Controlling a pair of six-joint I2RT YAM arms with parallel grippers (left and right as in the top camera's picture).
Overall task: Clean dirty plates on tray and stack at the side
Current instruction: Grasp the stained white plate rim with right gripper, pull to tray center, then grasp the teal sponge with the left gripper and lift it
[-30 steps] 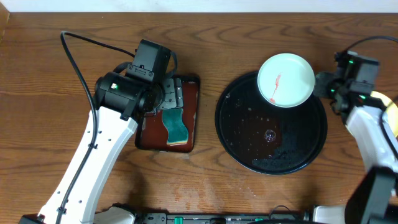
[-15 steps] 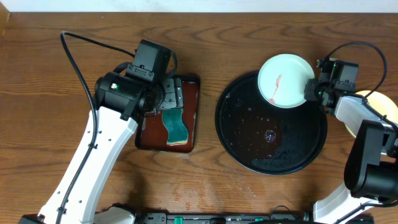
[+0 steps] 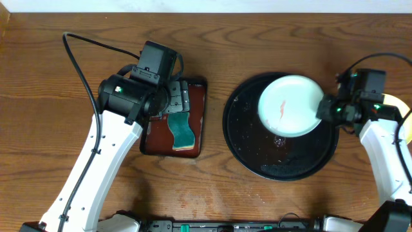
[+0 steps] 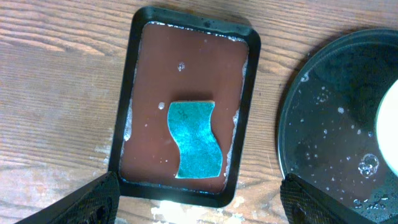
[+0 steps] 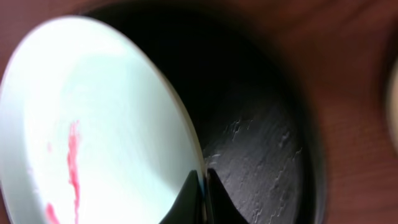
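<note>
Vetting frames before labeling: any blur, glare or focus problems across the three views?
Overhead: sharp and evenly lit; the wet black tray shows small glints, and the plate is bright but its red smear still reads. Left wrist: crisp on the sponge and dark-red tray, no blur. Right wrist: soft, blurred by the arm's motion; plate nearly washed out, smear fuzzy, surroundings dim.

Overhead is looking straight down on the whole table [image 3: 38,77]; the left wrist is facing down over the dark-red tray [image 4: 186,81] (black tray [image 4: 329,137] shared); the right wrist is crowding the plate [image 5: 93,112].
</note>
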